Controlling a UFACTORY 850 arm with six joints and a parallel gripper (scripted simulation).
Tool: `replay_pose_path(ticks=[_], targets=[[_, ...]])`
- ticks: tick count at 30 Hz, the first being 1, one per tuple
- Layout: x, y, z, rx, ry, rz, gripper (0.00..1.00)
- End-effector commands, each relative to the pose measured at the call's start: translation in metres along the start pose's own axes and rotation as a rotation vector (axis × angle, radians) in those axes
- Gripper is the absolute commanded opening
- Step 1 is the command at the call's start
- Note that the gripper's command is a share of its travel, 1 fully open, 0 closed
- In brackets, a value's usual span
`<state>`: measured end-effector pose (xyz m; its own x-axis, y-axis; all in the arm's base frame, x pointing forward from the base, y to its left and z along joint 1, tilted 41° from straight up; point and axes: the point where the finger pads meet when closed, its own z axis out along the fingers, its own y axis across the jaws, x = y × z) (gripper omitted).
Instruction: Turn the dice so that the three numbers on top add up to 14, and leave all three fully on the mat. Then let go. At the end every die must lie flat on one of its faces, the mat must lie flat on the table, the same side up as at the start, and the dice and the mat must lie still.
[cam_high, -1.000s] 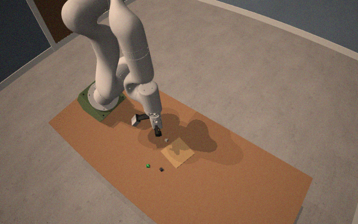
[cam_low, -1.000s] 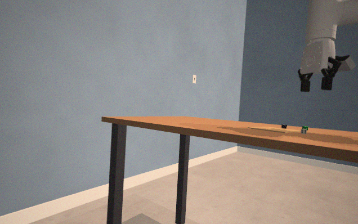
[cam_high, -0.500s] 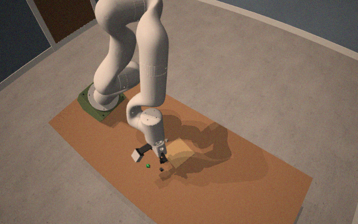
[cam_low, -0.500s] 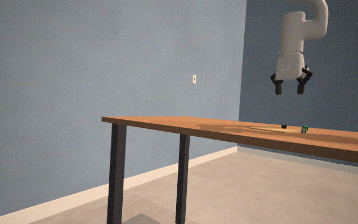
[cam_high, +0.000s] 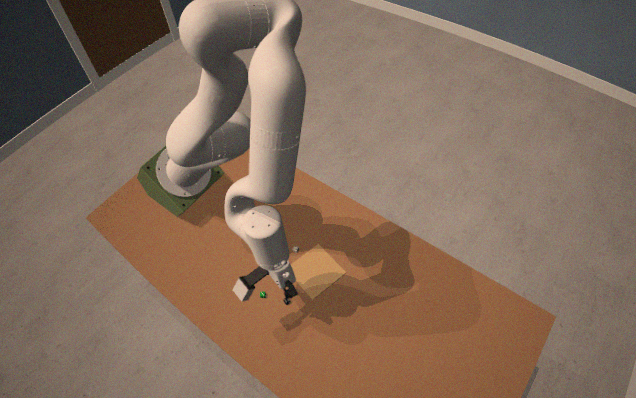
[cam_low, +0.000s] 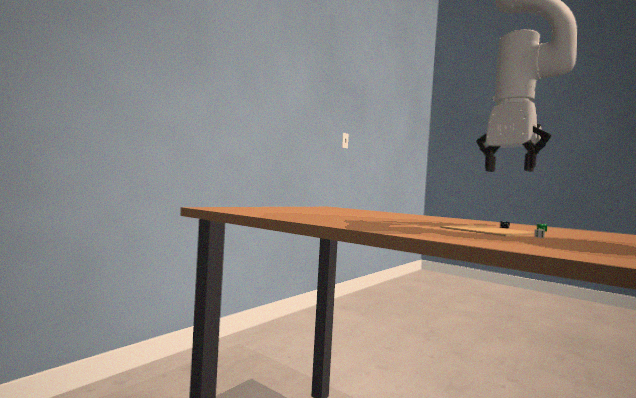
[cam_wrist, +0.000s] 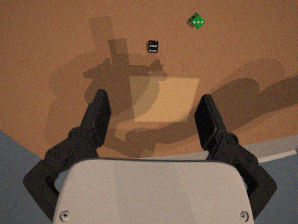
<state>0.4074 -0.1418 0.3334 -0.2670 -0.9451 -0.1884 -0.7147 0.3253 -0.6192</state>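
From where I stood, the gripper hung above the table, fingers spread wide and grasping nothing; the yellow mat lay flat below; the green die, black die and pale die all sat off it, on the tabletop.

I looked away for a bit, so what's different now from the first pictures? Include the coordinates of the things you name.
The arm swung its pincer (cam_high: 287, 294) (cam_low: 510, 162) (cam_wrist: 154, 102) away from its base, out past the white die (cam_high: 296, 249) (cam_low: 539, 233). It picked up nothing and let go of nothing. The white die, green die (cam_high: 263, 294) (cam_low: 542, 227) (cam_wrist: 197, 21) and yellow mat (cam_high: 320, 270) (cam_low: 480, 230) (cam_wrist: 172, 100) stayed put.
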Motion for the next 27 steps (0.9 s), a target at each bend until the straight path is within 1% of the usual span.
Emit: replay_pose_path(ticks=[1, 11, 13, 16, 19, 20, 22, 24, 26, 27], targets=[[0.000, -0.001, 0.000, 0.003, -0.001, 0.000, 1.00], [0.000, -0.001, 0.000, 0.003, -0.001, 0.001, 1.00], [0.000, -0.001, 0.001, 0.003, -0.002, 0.032, 1.00], [-0.001, -0.001, 0.007, 0.004, -0.007, 0.202, 1.00], [-0.001, -0.002, 0.010, 0.004, -0.009, 0.295, 1.00], [-0.002, -0.002, 0.013, 0.004, -0.010, 0.369, 1.00], [-0.002, -0.002, 0.016, 0.004, -0.012, 0.451, 1.00], [-0.002, -0.002, 0.016, 0.004, -0.012, 0.451, 1.00], [-0.002, -0.002, 0.021, 0.003, -0.014, 0.595, 1.00], [-0.002, -0.002, 0.022, 0.003, -0.014, 0.621, 1.00]])
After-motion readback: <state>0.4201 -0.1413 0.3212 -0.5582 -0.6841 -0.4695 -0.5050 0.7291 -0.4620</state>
